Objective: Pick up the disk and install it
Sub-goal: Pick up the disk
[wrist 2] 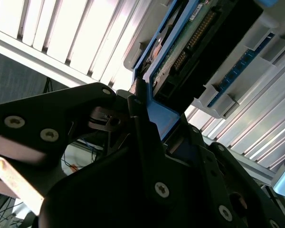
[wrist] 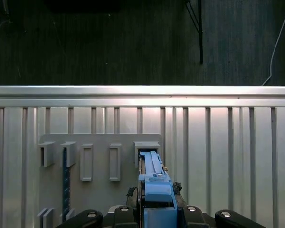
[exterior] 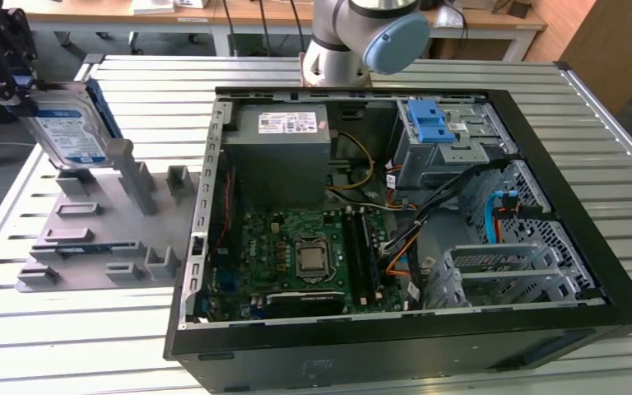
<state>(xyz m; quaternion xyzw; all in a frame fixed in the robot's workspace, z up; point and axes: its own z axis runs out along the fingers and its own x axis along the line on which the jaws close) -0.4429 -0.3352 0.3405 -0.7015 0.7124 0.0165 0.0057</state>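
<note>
The disk, a silver drive with a white-and-blue label in a blue carrier, hangs tilted at the exterior view's far left. My black gripper is shut on its upper end. The disk's lower end sits at or just above a slot of the grey holder; I cannot tell whether they touch. In the second wrist view my gripper clamps the blue carrier, and the disk shows its green circuit board. In the first wrist view the disk is seen edge-on, running from my gripper toward the holder.
An open black computer case fills the slatted metal table's middle and right. Inside are a metal drive cage with a blue latch, a grey power supply and a motherboard. The arm's base stands behind the case.
</note>
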